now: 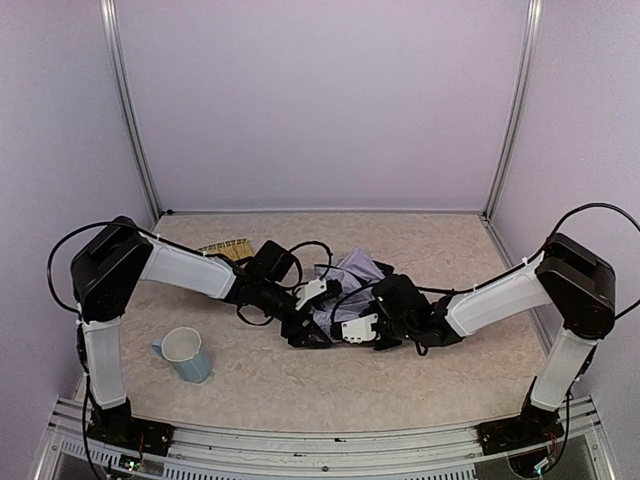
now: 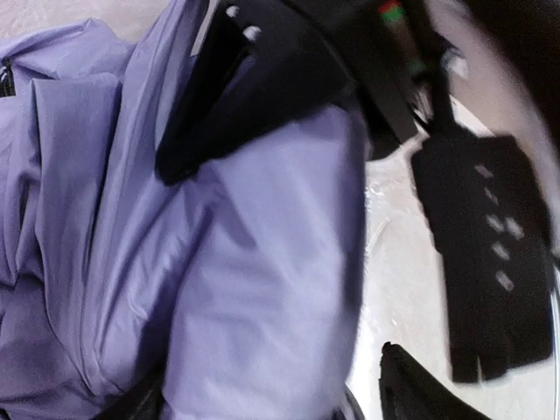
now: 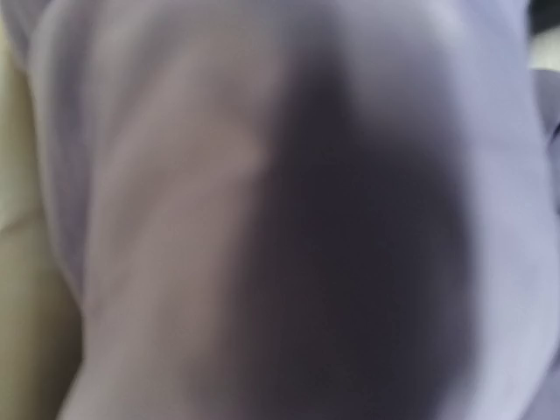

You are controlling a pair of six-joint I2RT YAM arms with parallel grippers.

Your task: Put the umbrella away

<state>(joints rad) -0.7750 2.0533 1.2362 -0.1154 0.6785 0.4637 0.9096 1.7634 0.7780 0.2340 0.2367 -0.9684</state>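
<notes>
The umbrella (image 1: 352, 277) lies collapsed and crumpled on the table between the two arms, with its pale lavender fabric bunched up. Its shaft and handle knob are hidden. My left gripper (image 1: 316, 324) is at the fabric's near left side. In the left wrist view a thick fold of fabric (image 2: 254, 289) lies between its dark fingertips (image 2: 420, 394), which stand wide apart, with a strip of table showing beside the right one. My right gripper (image 1: 374, 306) is pressed into the fabric from the right. Blurred fabric (image 3: 262, 210) fills the right wrist view and hides its fingers.
A light blue mug (image 1: 186, 354) stands at the near left. A straw-coloured brush (image 1: 226, 249) lies behind the left arm. Black cables (image 1: 305, 250) loop over the left wrist. The right arm's black wrist (image 2: 481, 262) is close in front of the left camera.
</notes>
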